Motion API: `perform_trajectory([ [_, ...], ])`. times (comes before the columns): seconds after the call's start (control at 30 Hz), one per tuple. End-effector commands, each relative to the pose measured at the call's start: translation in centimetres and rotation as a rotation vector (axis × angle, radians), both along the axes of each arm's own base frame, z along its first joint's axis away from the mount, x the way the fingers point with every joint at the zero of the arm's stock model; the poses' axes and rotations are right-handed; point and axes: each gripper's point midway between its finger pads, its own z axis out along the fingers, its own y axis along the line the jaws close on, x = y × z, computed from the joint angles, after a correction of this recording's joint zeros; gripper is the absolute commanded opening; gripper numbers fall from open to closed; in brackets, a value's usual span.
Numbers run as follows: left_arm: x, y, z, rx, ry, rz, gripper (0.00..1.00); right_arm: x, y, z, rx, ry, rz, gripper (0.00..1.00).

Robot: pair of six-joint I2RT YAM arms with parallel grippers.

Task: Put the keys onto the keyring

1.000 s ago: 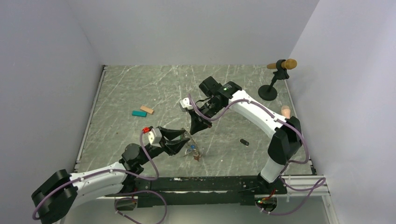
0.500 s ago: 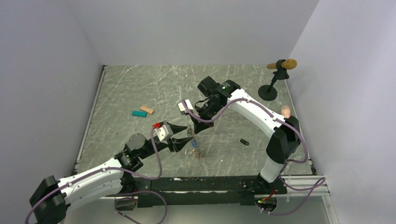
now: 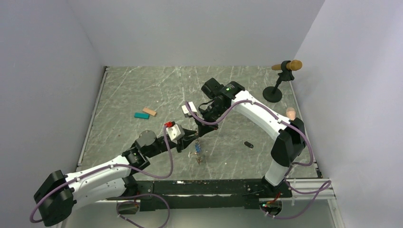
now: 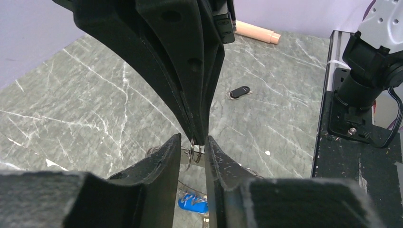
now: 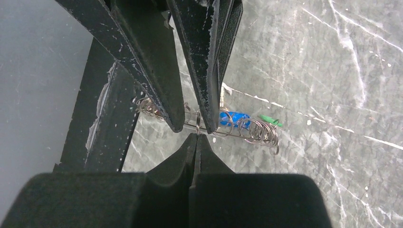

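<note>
Keyring [image 3: 197, 148] hangs vertically at frame centre, pinched shut in my right jaws; left jaws narrowly straddle it, grip unclear.

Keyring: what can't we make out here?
- Top external: keyring and its keys are too small to count.
- Left wrist: fingers of the left gripper hide most of the keyring; blue key shows only partly between them.
- Right wrist: those fingers cover some coils; whether they pinch the ring cannot be told.

Grey table [image 3: 142, 90] — blocks [image 3: 141, 115], stand [image 3: 273, 94], black key [image 3: 248, 144]
</note>
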Motion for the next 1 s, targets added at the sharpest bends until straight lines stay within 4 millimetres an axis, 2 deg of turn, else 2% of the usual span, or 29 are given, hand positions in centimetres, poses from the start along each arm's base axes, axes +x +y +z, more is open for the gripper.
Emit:
perform_trajectory([
  [0.0,-0.1,-0.7,1.9,-0.028,-0.035,-0.029,0.29,-0.2,0.7,2.3,0.069,-0.026,0.026,0.00],
  [0.77,-0.1,-1.0,0.8,0.003,-0.014,-0.044,0.23,-0.3,0.7,2.4,0.075,-0.022,0.030,0.00],
  [0.87,-0.2,-1.1,0.9,-0.004,-0.016,-0.046,0.17,-0.4,0.7,2.3,0.074,-0.018,0.031,0.00],
  [0.97,-0.2,-1.1,1.1,-0.008,-0.018,-0.047,0.04,-0.4,0.7,2.4,0.077,-0.017,0.032,0.00],
])
